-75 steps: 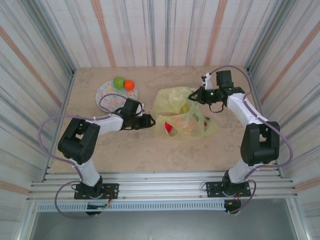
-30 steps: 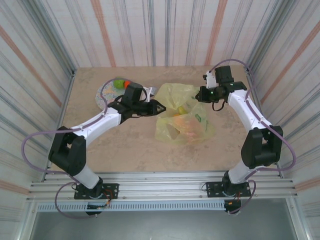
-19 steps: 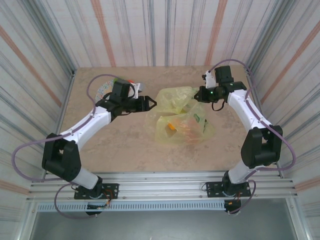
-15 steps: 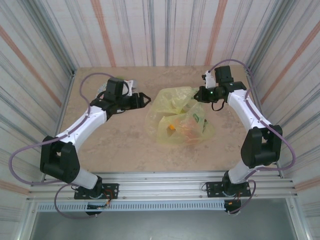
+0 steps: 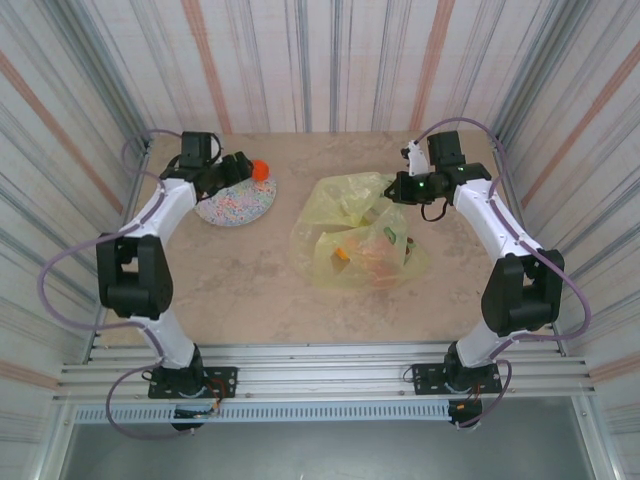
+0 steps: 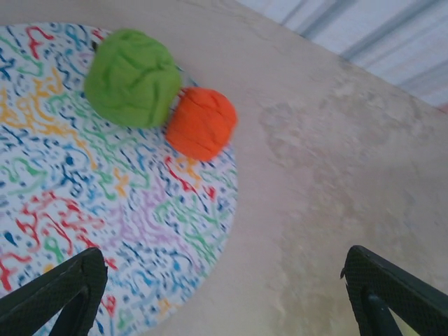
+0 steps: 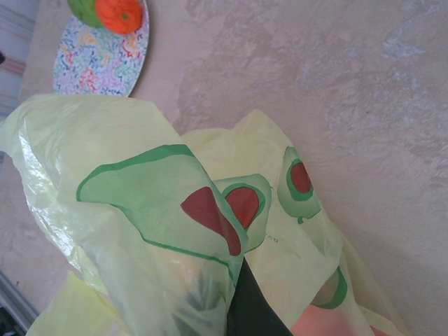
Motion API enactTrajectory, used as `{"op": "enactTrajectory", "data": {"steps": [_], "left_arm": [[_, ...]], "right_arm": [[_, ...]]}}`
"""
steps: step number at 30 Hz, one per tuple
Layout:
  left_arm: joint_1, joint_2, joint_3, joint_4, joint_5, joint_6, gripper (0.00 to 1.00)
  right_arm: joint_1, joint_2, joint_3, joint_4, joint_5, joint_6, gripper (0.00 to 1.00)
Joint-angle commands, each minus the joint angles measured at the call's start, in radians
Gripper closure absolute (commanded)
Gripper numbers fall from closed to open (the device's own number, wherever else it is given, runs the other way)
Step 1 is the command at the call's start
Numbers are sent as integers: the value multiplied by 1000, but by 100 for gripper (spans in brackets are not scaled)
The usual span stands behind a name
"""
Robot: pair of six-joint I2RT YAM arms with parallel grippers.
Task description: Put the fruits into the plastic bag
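Item one: a green fruit point(image 6: 131, 77) and an orange fruit point(image 6: 201, 122), touching each other, rest at the far edge of the speckled plate point(image 6: 105, 210). The plate lies near the far left corner of the table point(image 5: 250, 290).

Item two: bagged fruits point(image 5: 342, 254) show as red and orange shapes through the film, low in the plastic bag point(image 5: 355, 225); their number cannot be told.

The plastic bag, yellow with avocado print, lies crumpled on the table right of centre, its far rim drawn up to the right gripper point(image 5: 399, 189).

The right gripper is clamped on that rim; its wrist view shows one dark finger point(image 7: 246, 311) beneath the film.

The left gripper point(image 6: 224, 266) has its jaws spread wide and holds nothing, poised over the plate just short of the two fruits
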Motion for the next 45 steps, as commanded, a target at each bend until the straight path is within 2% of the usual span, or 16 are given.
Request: {"op": "enactTrajectory", "data": {"steps": [1, 5, 13, 24, 31, 45], "left_arm": [[24, 75, 111, -43, -42, 15, 6], [39, 185, 233, -78, -68, 30, 2], [58, 396, 470, -121, -86, 36, 2], [69, 597, 723, -238, -76, 16, 4], [71, 655, 772, -260, -36, -6, 5], [72, 666, 754, -262, -12, -13, 12]], "right_arm": [[8, -4, -16, 13, -21, -11, 100], [10, -13, -31, 19, -21, -8, 100], [11, -32, -42, 21, -17, -2, 100], [18, -42, -48, 21, -12, 3, 100], [20, -42, -51, 21, -9, 3, 100], [24, -36, -56, 24, -12, 4, 100]]}}
